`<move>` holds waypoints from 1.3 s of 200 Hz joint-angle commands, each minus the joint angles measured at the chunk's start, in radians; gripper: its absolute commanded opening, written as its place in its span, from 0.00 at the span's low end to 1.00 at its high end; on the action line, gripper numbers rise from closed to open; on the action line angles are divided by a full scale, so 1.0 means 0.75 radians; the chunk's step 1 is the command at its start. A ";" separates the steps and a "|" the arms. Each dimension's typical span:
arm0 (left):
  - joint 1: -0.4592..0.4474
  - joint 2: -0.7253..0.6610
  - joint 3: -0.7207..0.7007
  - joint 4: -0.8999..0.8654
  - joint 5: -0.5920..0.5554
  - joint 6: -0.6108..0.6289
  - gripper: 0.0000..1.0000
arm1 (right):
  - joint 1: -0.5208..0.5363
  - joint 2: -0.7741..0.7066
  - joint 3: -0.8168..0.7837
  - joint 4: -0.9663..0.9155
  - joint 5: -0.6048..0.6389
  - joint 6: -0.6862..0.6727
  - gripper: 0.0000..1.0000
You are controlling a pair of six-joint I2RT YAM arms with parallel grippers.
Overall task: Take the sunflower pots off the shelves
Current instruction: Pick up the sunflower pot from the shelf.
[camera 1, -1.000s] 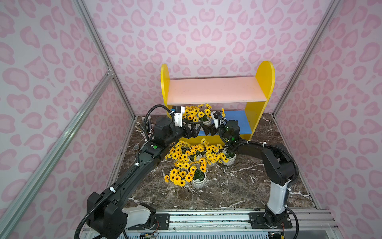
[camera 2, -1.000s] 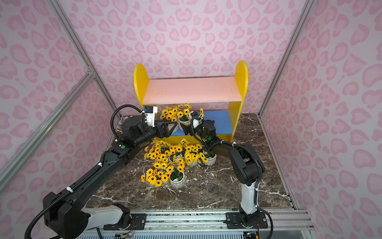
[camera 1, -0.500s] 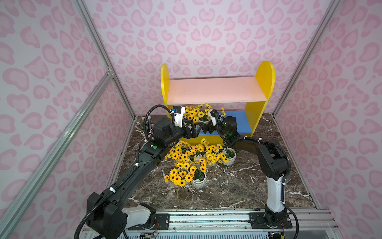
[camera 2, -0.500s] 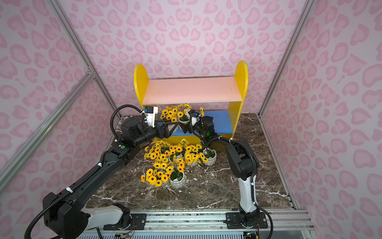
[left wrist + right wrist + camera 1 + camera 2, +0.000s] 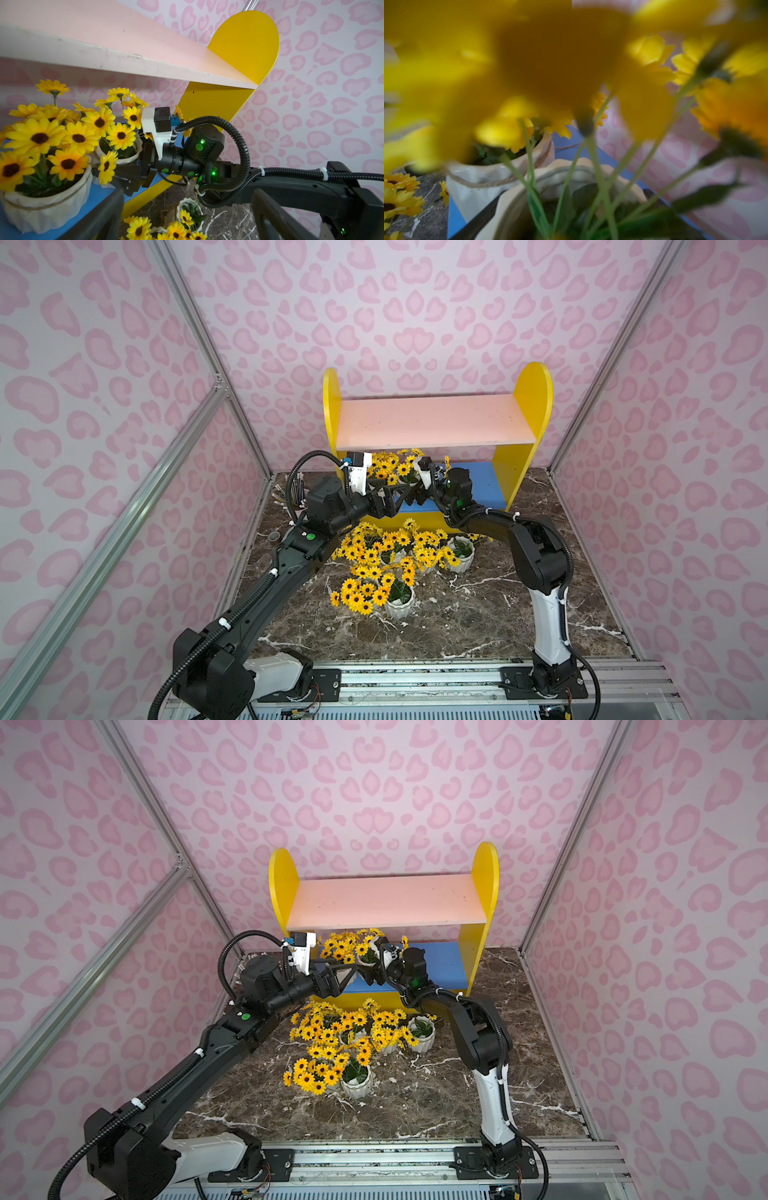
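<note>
Pink heart-print walls (image 5: 415,302) close round a dark marble bench (image 5: 478,614) that carries the shelves (image 5: 432,423). On the shelves' blue lower board (image 5: 478,485), toward its left end, stand the end pot (image 5: 47,203), twine round its wall, and a second pot (image 5: 124,159) just beside it toward the shelves' middle. The left claw (image 5: 400,498) hangs at the front edge of that board, jaws wide and holding nothing; the end pot sits just beside one of its fingers (image 5: 99,220), outside the jaws. The right claw (image 5: 417,494) reaches in from the shelves' right side, jaws either side of the second pot. In the right wrist view a dark finger (image 5: 477,216) lies along that pot's wall, but blurred sunflowers (image 5: 550,52) fill most of the view and I cannot tell whether the claw grips it. More pots (image 5: 399,605) stand bunched on the bench just in front of the shelves.
</note>
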 commanded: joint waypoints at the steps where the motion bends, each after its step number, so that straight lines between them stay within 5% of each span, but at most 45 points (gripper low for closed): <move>1: 0.001 -0.009 0.000 0.055 0.007 0.002 0.98 | 0.001 0.009 0.009 -0.020 -0.019 -0.043 0.80; 22: 0.002 -0.014 0.000 0.056 0.007 0.002 0.98 | -0.001 0.002 -0.006 -0.018 -0.021 -0.044 0.63; 53: 0.001 -0.017 0.002 0.054 0.009 0.002 0.98 | -0.008 -0.025 -0.028 -0.013 -0.012 -0.034 0.19; 73: 0.002 -0.019 0.000 0.055 0.006 0.004 0.98 | -0.015 -0.058 -0.066 0.044 0.017 0.012 0.00; 143: 0.000 -0.007 0.000 0.066 0.046 -0.010 0.98 | -0.095 -0.251 -0.394 0.420 0.149 0.252 0.00; 260: -0.021 -0.023 -0.005 0.092 0.086 -0.007 0.98 | -0.058 -0.590 -0.662 0.407 0.325 0.183 0.00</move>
